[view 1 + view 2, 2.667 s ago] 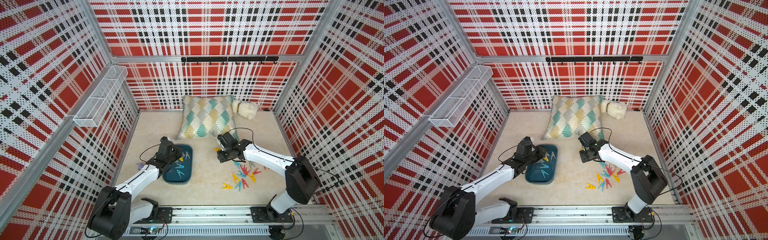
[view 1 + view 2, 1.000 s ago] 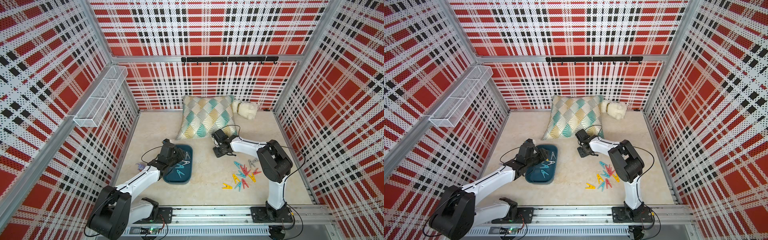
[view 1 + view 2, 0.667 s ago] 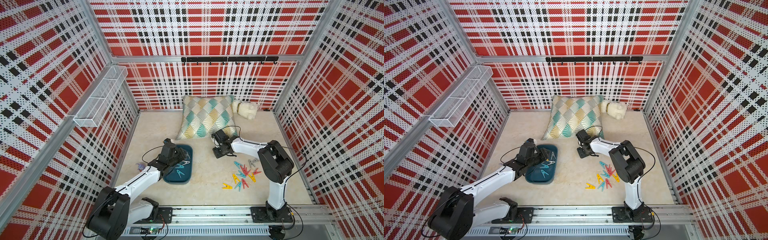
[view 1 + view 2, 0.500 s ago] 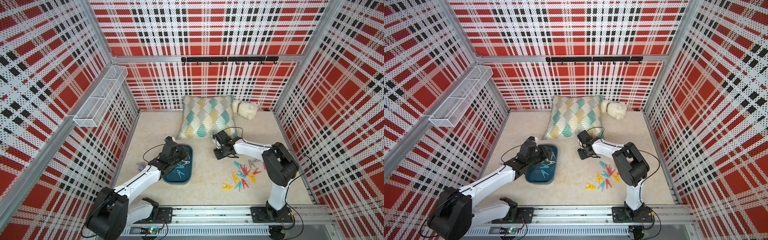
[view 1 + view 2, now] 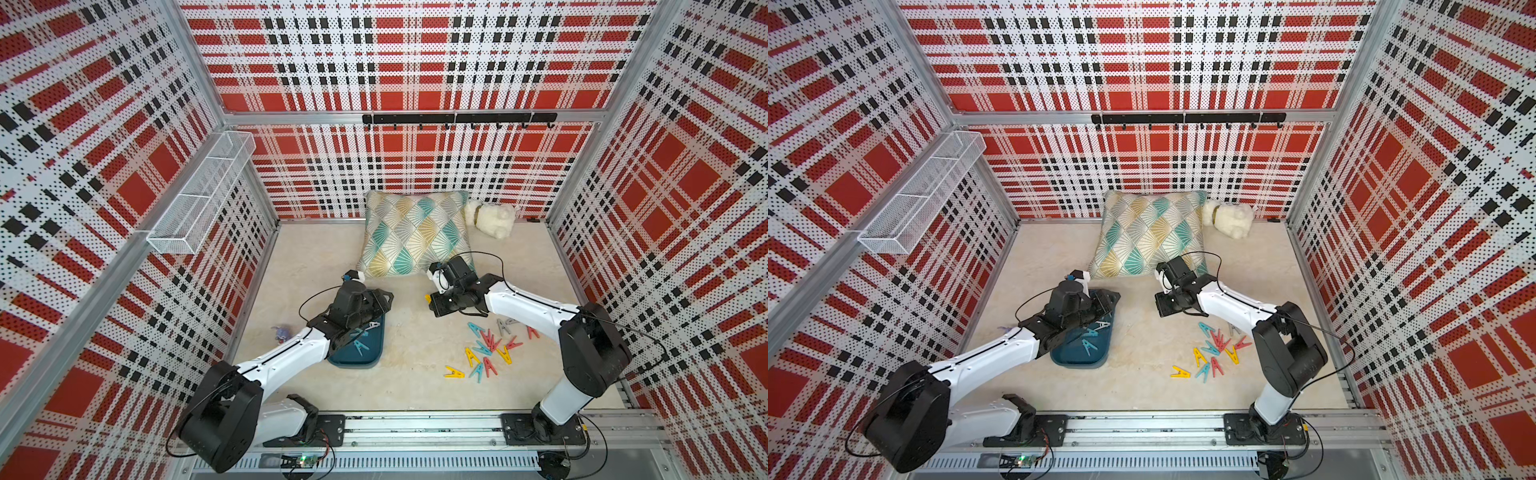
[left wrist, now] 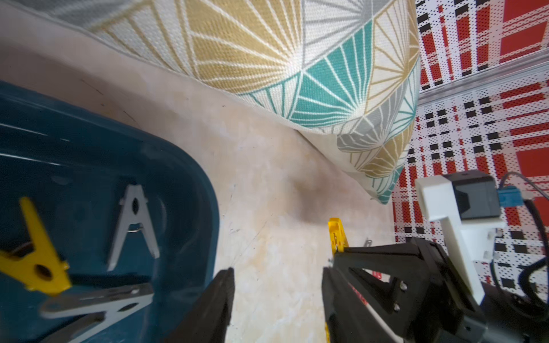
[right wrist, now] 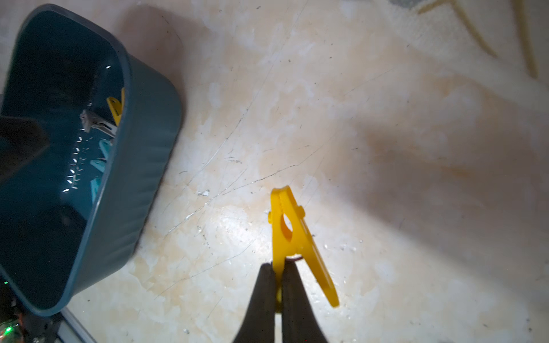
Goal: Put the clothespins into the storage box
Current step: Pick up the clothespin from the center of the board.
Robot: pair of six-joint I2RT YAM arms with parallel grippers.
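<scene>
We find the storage box (image 5: 353,362) on the floor (image 5: 415,386), left of centre, with several clothespins (image 5: 360,347) in it. To its right, well apart, a heap of clothespins (image 5: 486,347) lies on the floor. Behind both, the pillow (image 5: 411,237) rests at the back wall (image 5: 332,187), with a plush toy (image 5: 490,218) just right of it. A small object (image 5: 281,331) lies left of the box. The left gripper (image 5: 380,300) hangs over the box's far end. The right gripper (image 5: 430,300) sits between box and heap, before the pillow, a lone clothespin (image 7: 292,234) between its fingers. A wire basket (image 5: 199,199) hangs on the left wall (image 5: 104,166), a hook rail (image 5: 457,118) on the back wall.
</scene>
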